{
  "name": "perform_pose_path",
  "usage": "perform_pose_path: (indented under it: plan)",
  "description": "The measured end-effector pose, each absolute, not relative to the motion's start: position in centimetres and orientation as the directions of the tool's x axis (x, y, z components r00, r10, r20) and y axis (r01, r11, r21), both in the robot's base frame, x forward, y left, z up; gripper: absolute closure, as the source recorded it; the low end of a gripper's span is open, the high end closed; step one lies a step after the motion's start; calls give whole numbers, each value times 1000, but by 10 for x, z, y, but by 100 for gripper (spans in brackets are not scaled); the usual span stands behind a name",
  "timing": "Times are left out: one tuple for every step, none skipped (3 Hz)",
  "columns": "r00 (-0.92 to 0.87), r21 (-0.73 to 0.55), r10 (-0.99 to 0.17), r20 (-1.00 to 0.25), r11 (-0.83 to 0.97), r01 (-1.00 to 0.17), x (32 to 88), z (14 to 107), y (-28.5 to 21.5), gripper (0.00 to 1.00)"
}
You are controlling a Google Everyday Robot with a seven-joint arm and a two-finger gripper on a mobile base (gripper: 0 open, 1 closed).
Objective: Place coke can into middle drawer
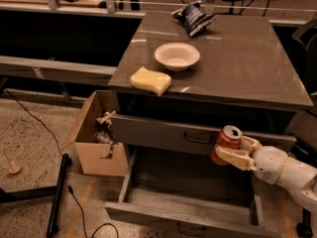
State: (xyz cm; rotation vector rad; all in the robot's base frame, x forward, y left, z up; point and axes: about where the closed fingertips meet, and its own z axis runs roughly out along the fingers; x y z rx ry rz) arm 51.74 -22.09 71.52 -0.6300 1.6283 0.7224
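The red coke can (226, 144) with a silver top is held upright in my gripper (237, 151), whose cream fingers (232, 158) are shut around its lower right side. The arm comes in from the right edge. The can hangs above the right part of the open middle drawer (163, 198), a wide shallow grey tray pulled out below the cabinet, with a dark handle on its front. The can is in front of the shut grey drawer front (163, 133) that has a black bar handle.
On the cabinet top (247, 68) lie a white bowl (177, 56), a yellow sponge (150, 80) and a blue-and-white snack bag (192, 18). An open cardboard box (96, 140) of clutter stands left of the drawers. A black pole and cable (57, 195) lie on the floor.
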Motion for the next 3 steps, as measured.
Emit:
perform_pose_path:
  plan:
    - [-67, 25, -53, -996, 567, -824, 530, 664, -201, 100]
    - [-28, -21, -92, -995, 493, -870, 525, 628, -191, 100]
    - [-8, -59, -145, -989, 456, -888, 520, 600, -186, 100]
